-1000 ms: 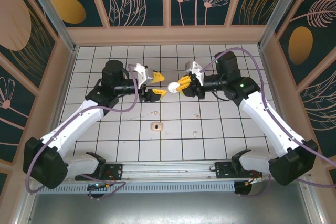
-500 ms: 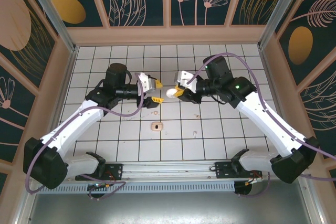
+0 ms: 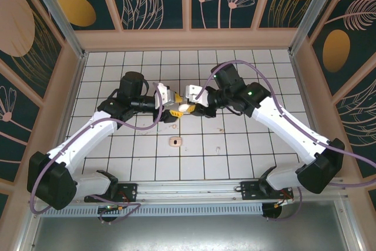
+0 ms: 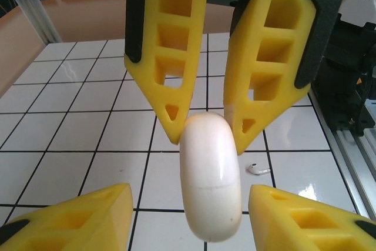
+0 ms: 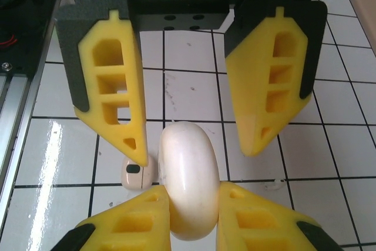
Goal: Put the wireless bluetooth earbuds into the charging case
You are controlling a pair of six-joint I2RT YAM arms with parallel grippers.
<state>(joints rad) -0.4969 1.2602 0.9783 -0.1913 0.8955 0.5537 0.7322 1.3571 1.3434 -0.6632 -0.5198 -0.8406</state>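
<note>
The right end effector (image 3: 189,108) is closed on a white round piece (image 4: 210,174). In the right wrist view its two yellow fingers (image 5: 138,218) press on both sides of the lower part of this piece. The piece stands on its edge, and a thin seam line runs across it.

The left end effector (image 3: 178,107) faces the right one, tip to tip, near the middle of the tabletop (image 3: 235,157) and a little toward the far edge. It is open. Its fingers (image 4: 76,218) stand on the two sides of the same white piece with a clear gap on each side, so they do not touch it. The left end effector holds nothing.

The charging case (image 3: 174,141) lies alone on the tiles, closer to the near edge than the two end effectors and a little left of the middle. It is apart from both end effectors. In the right wrist view it shows just beside the white piece, lower on the tiles, with a small dark spot in its recess. I cannot tell what this spot is.

A small white earbud (image 4: 257,170) lies on a tile, free of any finger.
</note>
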